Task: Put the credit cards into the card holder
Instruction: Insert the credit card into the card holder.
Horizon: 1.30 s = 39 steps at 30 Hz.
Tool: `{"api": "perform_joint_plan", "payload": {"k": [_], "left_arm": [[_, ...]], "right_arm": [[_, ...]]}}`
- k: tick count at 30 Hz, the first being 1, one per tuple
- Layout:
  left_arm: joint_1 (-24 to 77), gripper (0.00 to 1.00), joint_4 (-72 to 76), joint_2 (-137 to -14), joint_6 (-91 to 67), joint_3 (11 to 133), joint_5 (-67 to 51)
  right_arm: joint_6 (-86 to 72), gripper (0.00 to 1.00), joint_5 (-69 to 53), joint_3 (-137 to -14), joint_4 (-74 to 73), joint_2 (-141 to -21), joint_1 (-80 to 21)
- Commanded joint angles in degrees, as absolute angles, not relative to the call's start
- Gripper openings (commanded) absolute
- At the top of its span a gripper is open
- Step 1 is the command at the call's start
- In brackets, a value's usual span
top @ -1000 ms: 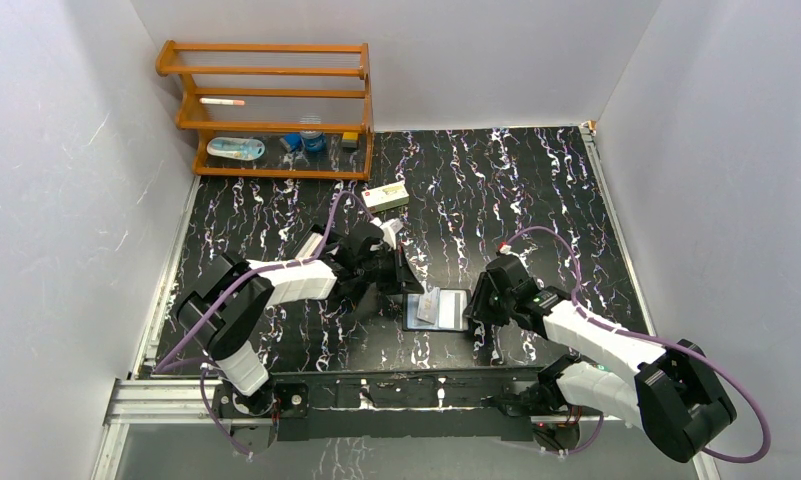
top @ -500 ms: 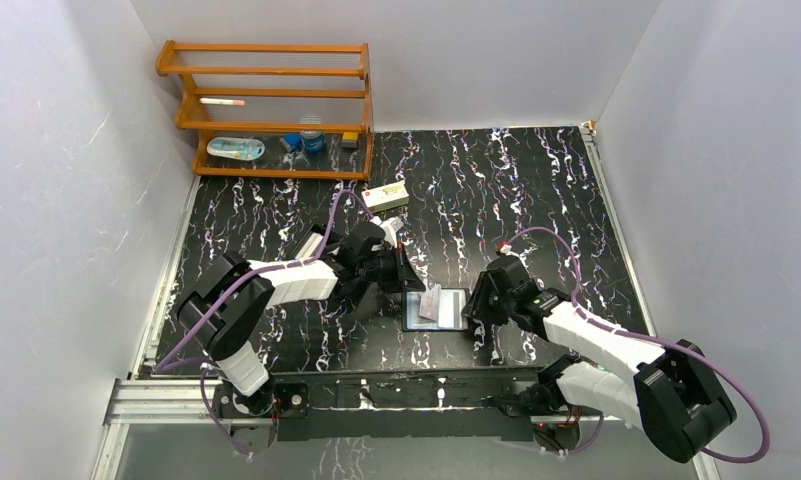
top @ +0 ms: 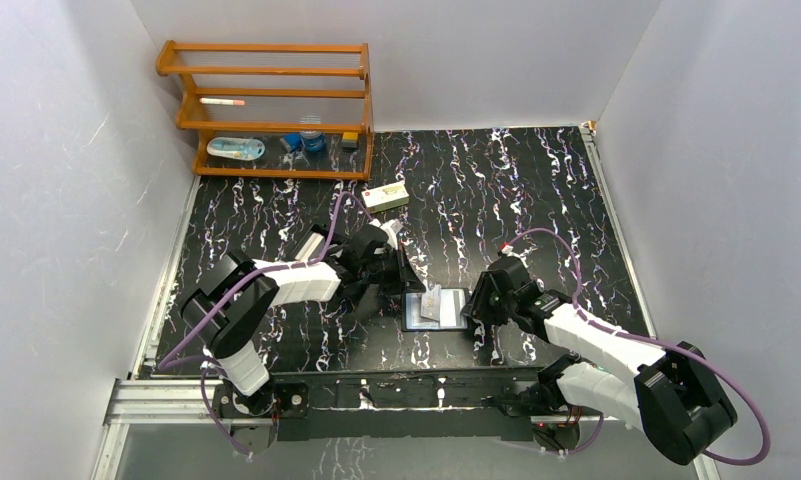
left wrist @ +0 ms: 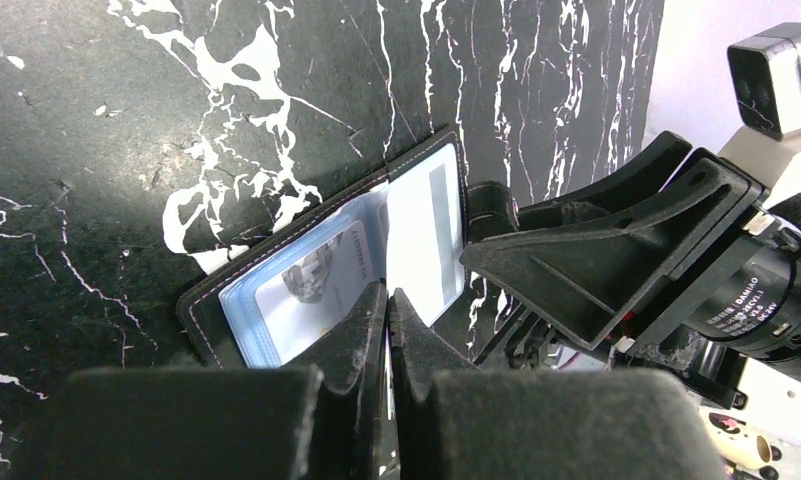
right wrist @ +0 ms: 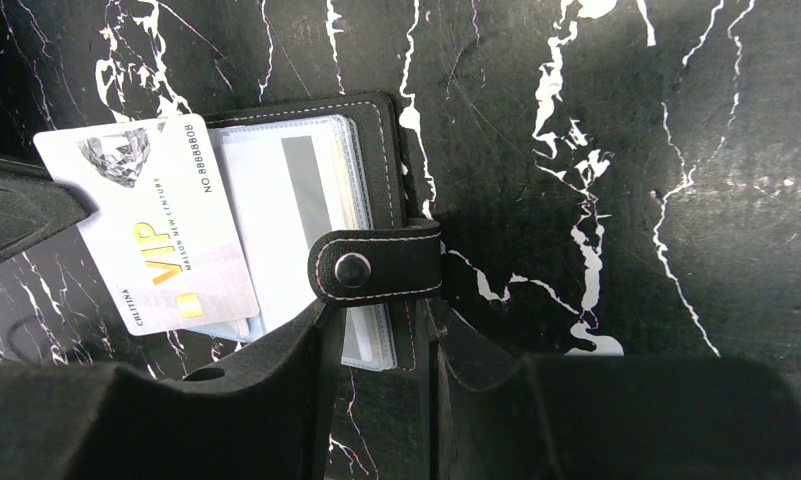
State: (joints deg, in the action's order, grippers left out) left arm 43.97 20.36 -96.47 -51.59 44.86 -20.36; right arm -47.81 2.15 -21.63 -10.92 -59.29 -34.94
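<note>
1. End effector of the right arm [right wrist: 376,320], nearest: parted partway, set astride the snap tab [right wrist: 376,265] edge of the small flat black folding card holder [right wrist: 381,170]; no pinch visible, probably pressing down to stop sliding or folding shut.
2. Holder itself: spread open on the black white-veined bench [right wrist: 626,150], glossy blue-grey sleeves [right wrist: 296,180] upward, ready for loading.
3. Slantwise across those sleeves: white plastic credit card with gold VIP print [right wrist: 151,225]; entry into a sleeve impossible to confirm.
4. End effector of the left arm [left wrist: 386,300], just beyond: clamped shut on that card's left end, held low and flat, likely for sliding in.
5. Farther back, well apart: cream oblong carton [top: 386,196], then orange wooden rack [top: 266,110], both uninvolved.
</note>
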Motion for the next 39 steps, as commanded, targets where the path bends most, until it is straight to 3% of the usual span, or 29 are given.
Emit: {"api": "perform_joint_plan", "payload": {"k": [1, 39], "left_arm": [[44.51, 0.00, 21.80, -96.68, -51.93, 44.07, -18.30], [48.95, 0.00, 10.74, -98.49, -56.24, 47.58, -3.17]], "right_arm": [[-47.73, 0.40, 1.98, -20.70, -10.46, -58.92, -34.84], [-48.52, 0.40, 0.06, -18.29, -9.18, -58.18, -34.82]]}}
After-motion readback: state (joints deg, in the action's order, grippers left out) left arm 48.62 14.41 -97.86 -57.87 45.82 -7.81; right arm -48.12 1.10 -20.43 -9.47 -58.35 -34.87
